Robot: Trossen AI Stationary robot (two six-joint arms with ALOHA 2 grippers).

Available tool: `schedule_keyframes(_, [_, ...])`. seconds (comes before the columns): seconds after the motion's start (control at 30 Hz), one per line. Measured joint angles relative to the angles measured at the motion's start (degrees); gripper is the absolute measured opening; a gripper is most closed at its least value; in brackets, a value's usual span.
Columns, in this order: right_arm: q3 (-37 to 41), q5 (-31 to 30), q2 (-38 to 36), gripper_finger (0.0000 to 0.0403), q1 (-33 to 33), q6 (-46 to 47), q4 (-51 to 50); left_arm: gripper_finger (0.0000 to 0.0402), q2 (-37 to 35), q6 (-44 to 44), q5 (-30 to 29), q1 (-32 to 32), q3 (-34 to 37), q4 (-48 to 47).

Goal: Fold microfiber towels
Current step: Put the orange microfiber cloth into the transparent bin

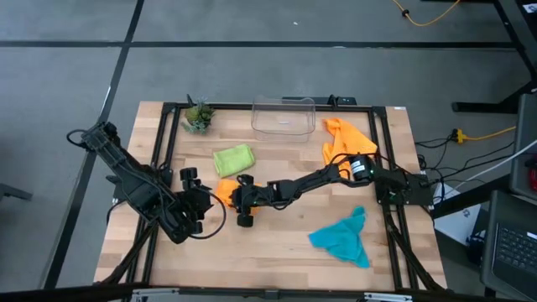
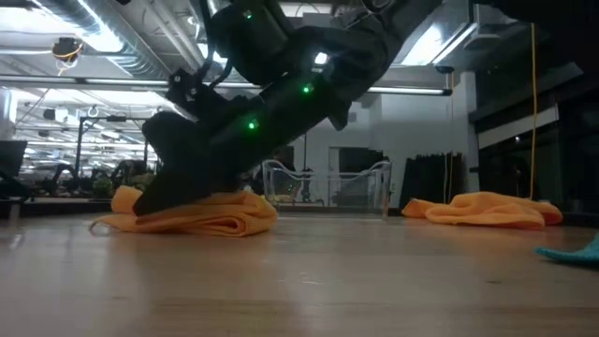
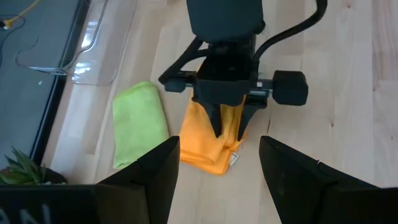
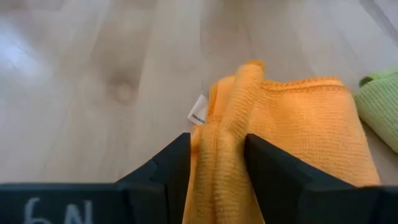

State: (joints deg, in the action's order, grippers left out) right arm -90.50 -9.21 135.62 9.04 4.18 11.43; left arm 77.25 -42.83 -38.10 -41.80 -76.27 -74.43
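Observation:
A folded orange towel (image 1: 224, 190) lies flat on the wooden table, left of the middle, and my right gripper (image 1: 237, 196) is shut on it. Just beyond it lies a folded lime green towel (image 1: 233, 159). Another orange towel (image 1: 344, 139) lies crumpled at the far right, and a teal towel (image 1: 342, 239) lies spread at the near right. My left gripper (image 1: 191, 203) hangs open a little left of the held towel, touching nothing. My right gripper pinches a raised fold of the orange towel (image 4: 219, 146) between its two fingers, several layers thick. The fingers (image 3: 219, 118) slant down at it from the table's right side. The rest of the towel (image 2: 220, 220) lies on the table.
A clear plastic bin (image 1: 284, 117) stands at the far middle, and a small potted plant (image 1: 199, 116) stands at the far left. A black frame (image 1: 164, 134) runs around the table top. Bare wood shows along the near middle.

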Motion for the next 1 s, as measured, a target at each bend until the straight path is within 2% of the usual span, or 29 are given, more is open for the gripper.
schedule_keyframes(0.6, [-0.4,-1.6,3.6,0.0155,0.7,0.2,1.4,0.0213,0.0,0.0,-0.3,0.0,0.0,0.0])
schedule_keyframes(0.8, [-1.1,-1.5,1.4,0.0155,0.8,1.4,-1.1,0.0213,0.0,0.0,-0.4,0.0,0.0,0.0])
schedule_keyframes(1.0, [-1.7,-1.5,-4.2,0.0155,1.3,-0.1,-0.8,0.0213,0.0,0.0,-0.4,0.0,0.0,0.1])
